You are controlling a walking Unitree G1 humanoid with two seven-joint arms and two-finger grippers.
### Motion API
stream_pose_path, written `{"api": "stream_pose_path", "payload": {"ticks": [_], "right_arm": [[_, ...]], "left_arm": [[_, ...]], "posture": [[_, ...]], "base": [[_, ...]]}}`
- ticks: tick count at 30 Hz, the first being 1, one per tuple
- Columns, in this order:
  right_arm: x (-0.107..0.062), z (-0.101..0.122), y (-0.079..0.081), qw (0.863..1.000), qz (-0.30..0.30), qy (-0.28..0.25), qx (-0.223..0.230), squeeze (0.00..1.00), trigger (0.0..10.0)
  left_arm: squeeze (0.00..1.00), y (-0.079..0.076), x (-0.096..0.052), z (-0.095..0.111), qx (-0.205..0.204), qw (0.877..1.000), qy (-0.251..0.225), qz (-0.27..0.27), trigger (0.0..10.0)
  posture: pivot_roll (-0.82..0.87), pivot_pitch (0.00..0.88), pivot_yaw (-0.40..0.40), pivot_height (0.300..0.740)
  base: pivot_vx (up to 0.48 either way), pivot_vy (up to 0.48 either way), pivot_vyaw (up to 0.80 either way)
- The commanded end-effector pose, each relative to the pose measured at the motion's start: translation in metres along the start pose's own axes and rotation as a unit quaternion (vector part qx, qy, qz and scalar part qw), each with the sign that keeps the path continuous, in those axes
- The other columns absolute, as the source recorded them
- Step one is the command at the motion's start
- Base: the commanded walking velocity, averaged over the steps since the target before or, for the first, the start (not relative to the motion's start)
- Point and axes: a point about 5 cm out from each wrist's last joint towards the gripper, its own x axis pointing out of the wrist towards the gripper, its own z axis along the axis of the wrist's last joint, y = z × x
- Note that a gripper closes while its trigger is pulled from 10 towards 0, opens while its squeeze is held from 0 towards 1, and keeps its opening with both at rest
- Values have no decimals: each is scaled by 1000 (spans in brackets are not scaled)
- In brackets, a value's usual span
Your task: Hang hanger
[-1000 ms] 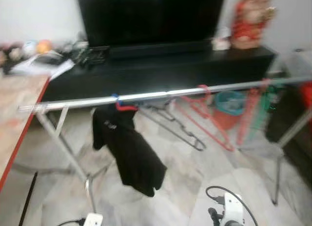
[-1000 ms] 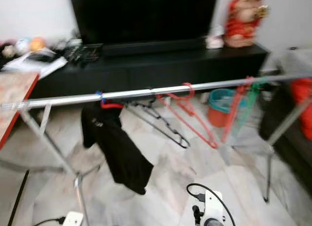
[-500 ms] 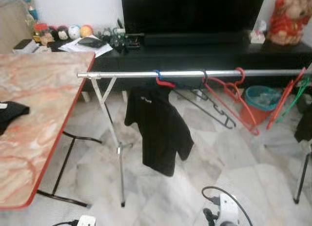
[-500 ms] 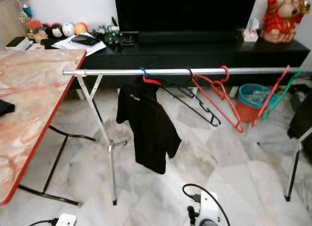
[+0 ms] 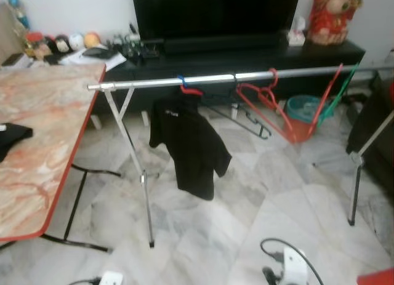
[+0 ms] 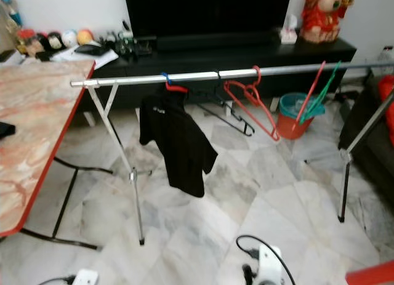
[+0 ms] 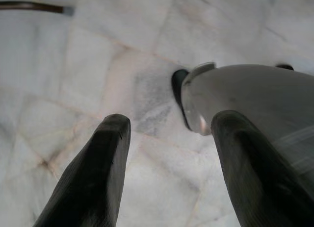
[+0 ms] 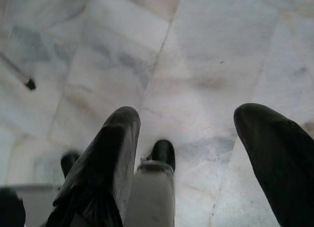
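Note:
A silver clothes rail (image 5: 209, 80) on splayed legs runs across the room ahead. On it hangs a black shirt (image 5: 189, 144) on a red and blue hanger (image 5: 186, 88). Further right on the rail are an empty black hanger (image 5: 246, 116), a red hanger (image 5: 266, 103), and a red and a green hanger (image 6: 317, 88) close together. Both arms hang low over the marble floor. The left gripper (image 7: 171, 120) is open with nothing between its fingers. The right gripper (image 8: 188, 113) is open too, over bare tiles.
A marble-topped table (image 5: 43, 143) with a red edge stands at the left, with a black garment (image 5: 11, 137) on it. A black TV stand (image 6: 246, 54) lines the far wall. An orange and teal bucket (image 6: 294, 116) sits behind the rail. My own white arms and their cables show at the bottom of the view.
The whole view has shifted and sharpened, so the camera moved: the rail now sits farther off and more fully in view. The hangers and shirt have not moved on the rail.

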Motion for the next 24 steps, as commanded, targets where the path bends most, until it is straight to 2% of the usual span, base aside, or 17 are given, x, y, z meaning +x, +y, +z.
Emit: {"api": "stream_pose_path", "payload": {"ticks": [1,12,24], "right_arm": [[0,1,7,1000,10,-1,2,0,10000],[1,4,7,1000,12,-2,0,0,10000],[2,8,12,1000,23,-8,3,0,10000]], "left_arm": [[0,5,0,3,16,1000,2,13,10000],[0,-4,3,7,13,1000,-1,7,10000],[0,1,3,13,14,1000,-11,9,10000]], "posture": [[-32,0,11,740],[-34,0,8,740],[-37,0,11,740]], "base": [[0,-364,0],[0,-377,0],[0,-369,-698]]}}
